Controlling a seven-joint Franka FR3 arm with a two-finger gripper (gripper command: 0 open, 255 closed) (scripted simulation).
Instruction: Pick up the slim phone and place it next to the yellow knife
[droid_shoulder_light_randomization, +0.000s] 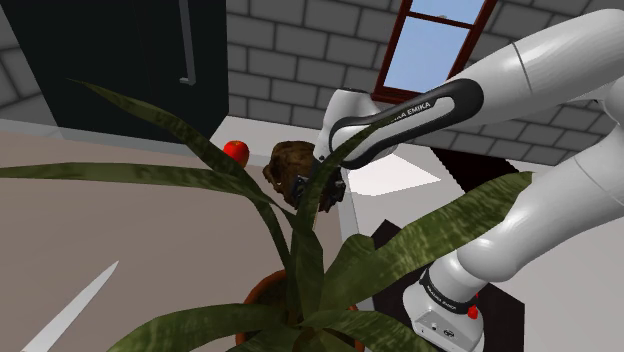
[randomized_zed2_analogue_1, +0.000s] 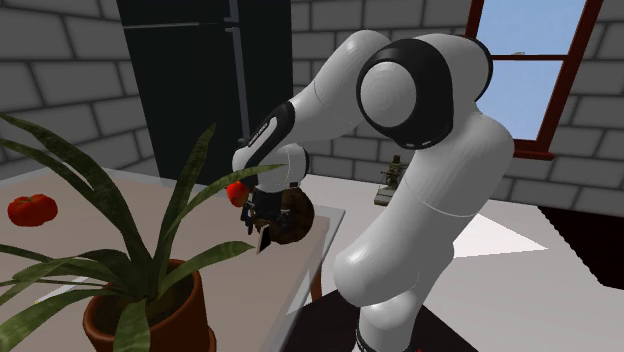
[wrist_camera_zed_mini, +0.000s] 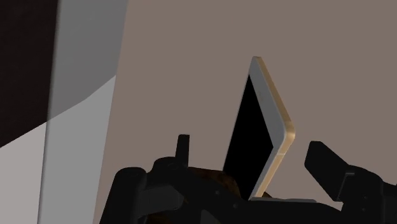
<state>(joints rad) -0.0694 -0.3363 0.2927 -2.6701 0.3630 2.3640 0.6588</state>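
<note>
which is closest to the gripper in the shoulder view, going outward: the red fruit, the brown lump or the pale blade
Measured from the gripper:
1. brown lump, right beside it on the shoulder view's left.
2. red fruit, further left on the table.
3. pale blade, far off at the lower left.

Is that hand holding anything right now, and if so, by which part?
It cannot be told. The slim phone stands tilted at the hand, but its lower end is hidden behind the hand's body, so no hold shows.
</note>
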